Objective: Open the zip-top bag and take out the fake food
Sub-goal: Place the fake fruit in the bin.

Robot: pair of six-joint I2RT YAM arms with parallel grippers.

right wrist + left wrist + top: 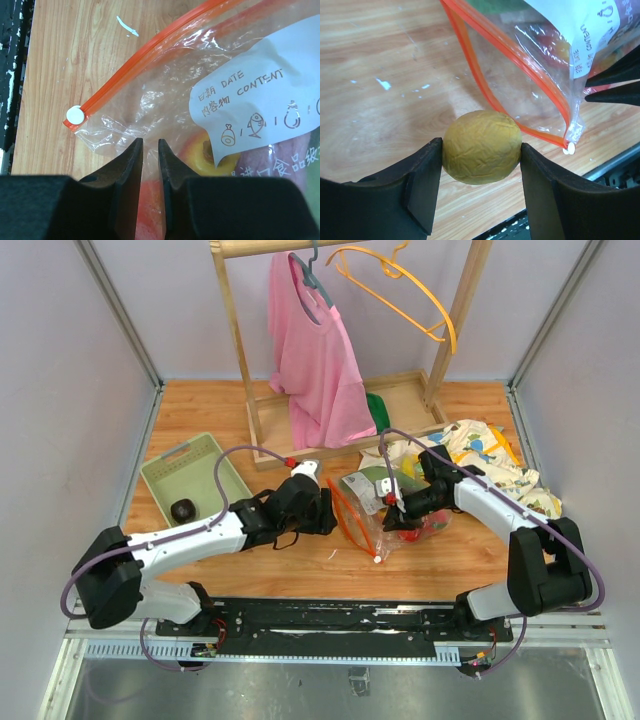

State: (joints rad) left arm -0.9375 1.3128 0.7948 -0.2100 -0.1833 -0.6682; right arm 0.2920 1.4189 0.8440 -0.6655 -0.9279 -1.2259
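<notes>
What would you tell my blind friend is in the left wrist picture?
The left claw grips a wrinkly yellow fake fruit over a wooden table. Behind it lies an open clear bag with an orange edge and a white label.

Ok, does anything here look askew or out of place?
Mostly the pink T-shirt: it hangs lopsided off its grey hanger on the wooden rack. The dinosaur-print white-and-yellow cloth lies crumpled in a heap at the right. The clear zip-top bag gapes open, which fits the task.

left gripper (481,150): clamped, jaws wide | right gripper (150,145): jaws nearly together
</notes>
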